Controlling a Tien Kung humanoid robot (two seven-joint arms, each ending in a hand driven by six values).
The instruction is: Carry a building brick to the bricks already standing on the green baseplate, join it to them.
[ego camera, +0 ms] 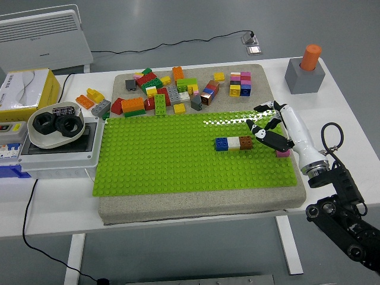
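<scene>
Head view, right hand: we are seeing the right hand (268,126) hovering over the right edge of the green baseplate (160,160), its black fingers (265,136) spread apart and clasping nothing.
Head view, left arm: it is not showing anywhere in the picture.
Head view, brick row: a blue brick (221,143), a white brick (234,142) and a brown brick (246,142) are sitting joined in a short row on the baseplate, right of its middle; the hand is hanging just to the right of the brown end, not touching it.
Head view, pink brick: a small pink brick (283,153) is lying at the baseplate's right edge, under the white forearm; we cannot tell whether it is pressed onto the studs.
Head view, loose bricks: a pile of loose bricks (172,90) in many colours is lying on the grey pad (196,205) beyond the baseplate's far edge.
Head view, table: the white table (350,119) is also carrying a grey block with an orange cylinder (305,70) at far right and a grey box with black rings (56,133) at left.
</scene>
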